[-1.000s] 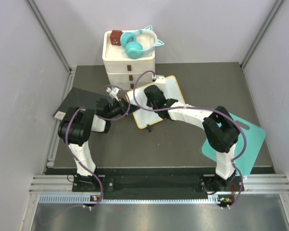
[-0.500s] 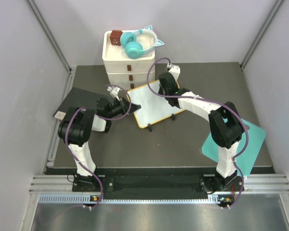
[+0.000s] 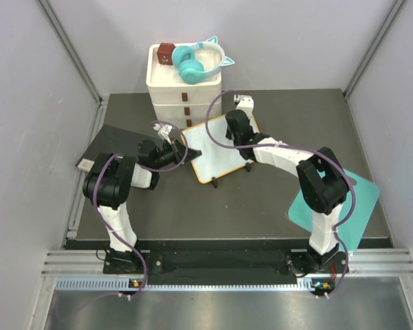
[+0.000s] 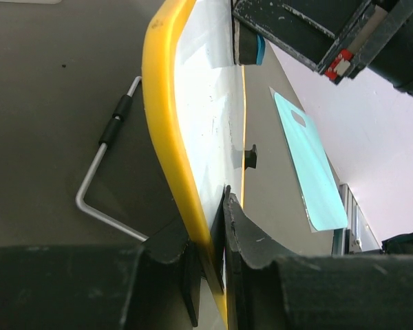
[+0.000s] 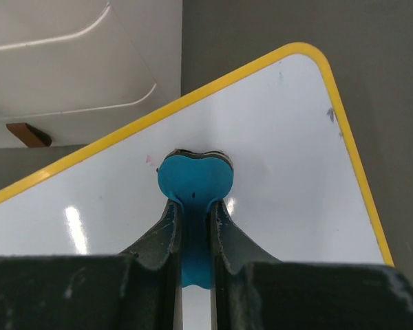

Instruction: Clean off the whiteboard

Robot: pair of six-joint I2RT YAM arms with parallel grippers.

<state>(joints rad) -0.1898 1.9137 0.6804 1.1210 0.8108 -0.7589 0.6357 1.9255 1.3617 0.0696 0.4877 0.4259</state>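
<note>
The whiteboard (image 3: 212, 157), white with an orange-yellow frame, stands tilted on small black feet in front of the drawer stack. My left gripper (image 3: 190, 150) is shut on its left frame edge (image 4: 166, 137), one finger on each face. My right gripper (image 3: 238, 130) is shut on a blue eraser (image 5: 195, 180), whose pad presses on the white surface (image 5: 282, 165) near the far edge. In the left wrist view the eraser (image 4: 259, 49) shows at the top against the board. A faint dark smudge (image 5: 330, 114) sits by the far right corner.
The white drawer stack (image 3: 184, 89) carries teal headphones (image 3: 198, 62) and a red-brown cube (image 3: 166, 53). A dark grey square pad (image 3: 113, 144) lies left. A teal cutting board (image 3: 358, 199) lies right. The whiteboard's wire stand leg (image 4: 103, 161) rests on the mat.
My right gripper has swept the eraser from the middle of the whiteboard toward its far right edge, then a little back. The left gripper has kept hold of the frame without moving.
</note>
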